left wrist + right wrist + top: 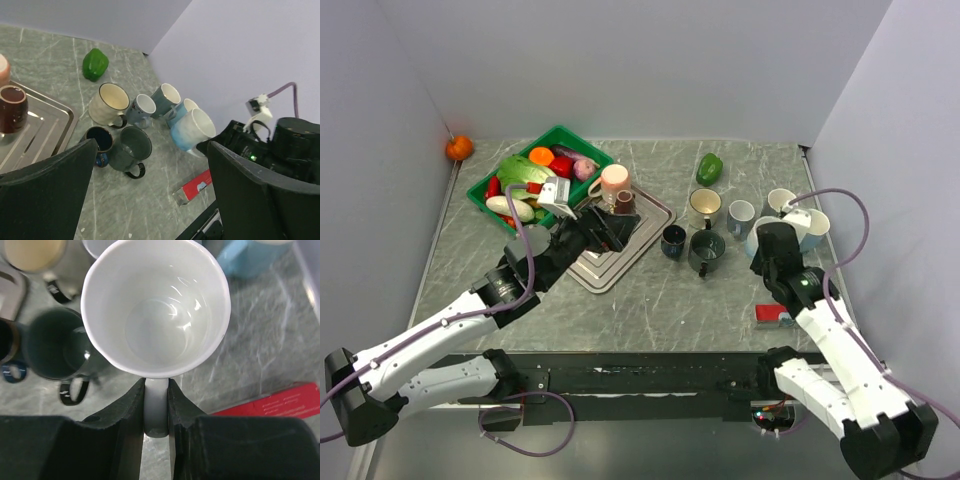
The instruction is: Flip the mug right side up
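Note:
My right gripper [156,390] is shut on the handle [156,410] of a mug [155,310] that is white inside and pale blue outside. The mug's mouth faces the wrist camera. In the left wrist view the mug [192,129] is tilted, mouth up and towards the right gripper, at the right end of the mug cluster. In the top view it [758,230] is mostly hidden under the right gripper [772,245]. My left gripper [150,200] is open and empty, over the metal tray [610,270].
Upright mugs stand nearby: cream [109,103], small blue-white [141,108], teal [165,98], dark blue [99,140], grey-green [131,147]. A red box [196,186] lies near the front. A green pepper [710,168], a green vegetable basket [582,150] and an orange [459,148] are at the back.

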Robot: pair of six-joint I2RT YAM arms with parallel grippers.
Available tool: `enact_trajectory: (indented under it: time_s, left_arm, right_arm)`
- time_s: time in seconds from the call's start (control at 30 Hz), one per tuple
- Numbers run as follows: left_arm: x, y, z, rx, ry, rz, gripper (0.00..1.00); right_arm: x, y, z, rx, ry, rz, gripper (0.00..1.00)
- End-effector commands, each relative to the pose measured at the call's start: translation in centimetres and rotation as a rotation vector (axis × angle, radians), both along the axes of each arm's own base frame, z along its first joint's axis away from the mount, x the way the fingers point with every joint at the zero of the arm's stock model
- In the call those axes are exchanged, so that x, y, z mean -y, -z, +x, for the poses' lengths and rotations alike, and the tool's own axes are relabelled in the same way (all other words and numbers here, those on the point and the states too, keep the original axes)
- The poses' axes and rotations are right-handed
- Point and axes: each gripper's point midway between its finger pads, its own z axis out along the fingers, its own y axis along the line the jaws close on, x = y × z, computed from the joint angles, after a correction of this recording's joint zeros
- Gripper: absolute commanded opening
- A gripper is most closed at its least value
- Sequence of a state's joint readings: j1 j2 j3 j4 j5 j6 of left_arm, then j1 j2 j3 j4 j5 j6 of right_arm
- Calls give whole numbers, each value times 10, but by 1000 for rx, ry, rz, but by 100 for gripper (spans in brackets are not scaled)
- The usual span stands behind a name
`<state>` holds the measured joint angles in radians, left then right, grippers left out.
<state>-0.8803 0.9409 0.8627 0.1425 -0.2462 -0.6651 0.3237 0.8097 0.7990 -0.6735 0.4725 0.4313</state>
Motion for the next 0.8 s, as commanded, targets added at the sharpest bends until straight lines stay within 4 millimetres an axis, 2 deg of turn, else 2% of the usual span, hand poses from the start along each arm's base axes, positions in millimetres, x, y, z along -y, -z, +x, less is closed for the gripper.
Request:
enact_trajectory:
  time_s: [0.0, 0.2, 0.37, 0.6, 0.77]
  left_arm:
    - [-4, -16, 3, 22, -26, -2, 96]
    - [-8, -13, 5, 21, -47, 13, 96]
    - [-8, -9, 7, 15, -55, 29, 96]
    - [-6, -6, 10, 7, -62, 45, 96]
    - [-7, -3, 11, 3, -67, 53, 96]
  right_arm:
    - [-6, 2, 23, 76, 47, 94, 0]
    - [-6, 36, 38, 7, 71, 126, 0]
    - [-9, 50, 49, -14, 75, 141, 0]
    - [-4, 75, 51, -99, 108, 104, 0]
    - [-4, 85, 48, -140, 118, 97, 0]
